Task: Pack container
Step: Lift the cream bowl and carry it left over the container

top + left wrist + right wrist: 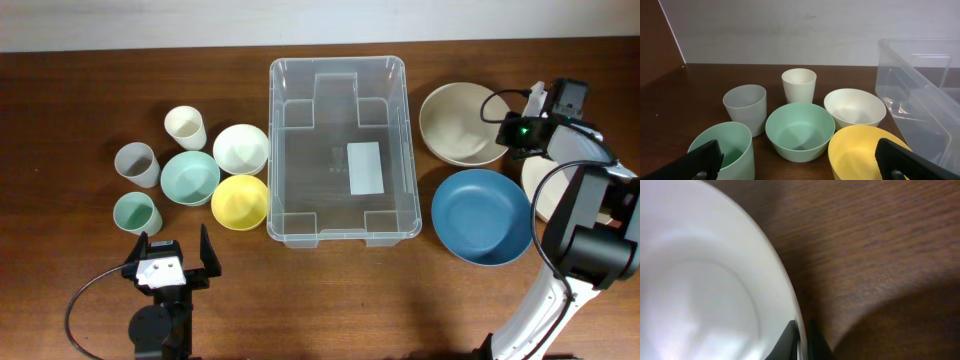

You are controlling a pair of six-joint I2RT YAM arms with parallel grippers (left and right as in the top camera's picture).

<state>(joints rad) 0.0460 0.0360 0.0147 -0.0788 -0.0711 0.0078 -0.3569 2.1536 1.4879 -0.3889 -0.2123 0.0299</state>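
The container (272,150) is a large clear plastic bin in the middle of the table, with a white label on its base and nothing in it. Its near wall (920,95) shows on the right of the left wrist view. My right gripper (537,152) is at the far right, shut on the rim of the beige bowl (700,280); the two dark fingers pinch that rim (800,345). The bowl (533,180) is mostly in plain view from above. My left gripper (172,262) stands open near the front edge, and it (800,165) holds nothing.
Left of the bin stand a cream cup (185,127), grey cup (136,163), green cup (136,212), green bowl (190,177), white bowl (240,148) and yellow bowl (240,200). A beige bowl (462,123) and blue bowl (482,215) lie to its right.
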